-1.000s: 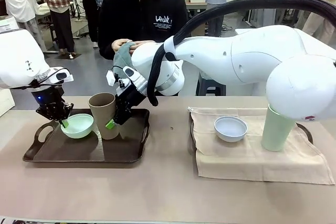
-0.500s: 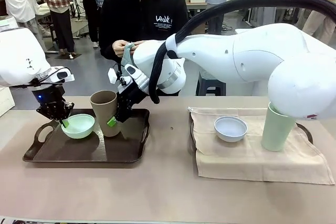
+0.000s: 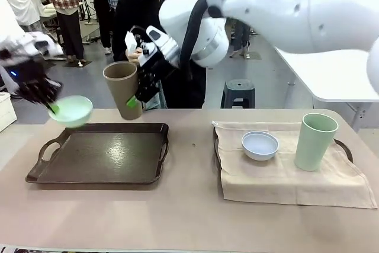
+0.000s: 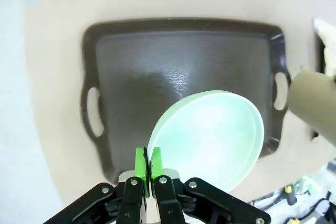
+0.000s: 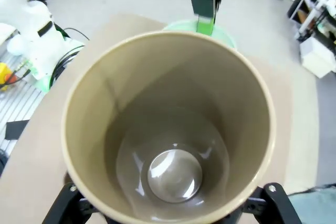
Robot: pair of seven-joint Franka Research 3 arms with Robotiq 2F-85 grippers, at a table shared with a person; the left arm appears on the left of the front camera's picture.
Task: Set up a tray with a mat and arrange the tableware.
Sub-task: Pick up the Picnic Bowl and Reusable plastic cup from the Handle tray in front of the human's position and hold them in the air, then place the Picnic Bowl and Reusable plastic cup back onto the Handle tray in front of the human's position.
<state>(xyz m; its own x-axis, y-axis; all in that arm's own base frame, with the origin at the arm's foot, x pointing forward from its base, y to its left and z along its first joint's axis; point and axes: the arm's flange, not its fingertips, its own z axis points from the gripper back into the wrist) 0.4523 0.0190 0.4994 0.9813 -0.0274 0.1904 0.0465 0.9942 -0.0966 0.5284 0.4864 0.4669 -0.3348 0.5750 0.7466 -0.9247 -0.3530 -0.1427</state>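
My left gripper [image 3: 50,106] is shut on the rim of the mint green bowl [image 3: 71,111], holding it in the air over the left end of the dark brown tray [image 3: 100,155]. From the left wrist, the bowl [image 4: 210,135] hangs above the bare tray [image 4: 157,56], pinched between the green pads [image 4: 148,162]. My right gripper [image 3: 139,96] grips the tan brown cup [image 3: 122,89], tilted, lifted above the tray's far edge. The cup's open mouth [image 5: 168,129] faces the right wrist camera. A pale bluish bowl [image 3: 260,144] and a pale green cup [image 3: 315,141] stand on a beige mat [image 3: 284,176].
The mat covers a second tray, whose handle [image 3: 345,146] shows at the right. A person in black [image 3: 160,16] stands at the far side behind my right arm. Bare tabletop [image 3: 177,217] lies in front of both trays.
Both arms have risen. The mint bowl and the tan cup, which were down on the dark tray, now hang above it, and the tray is bare.
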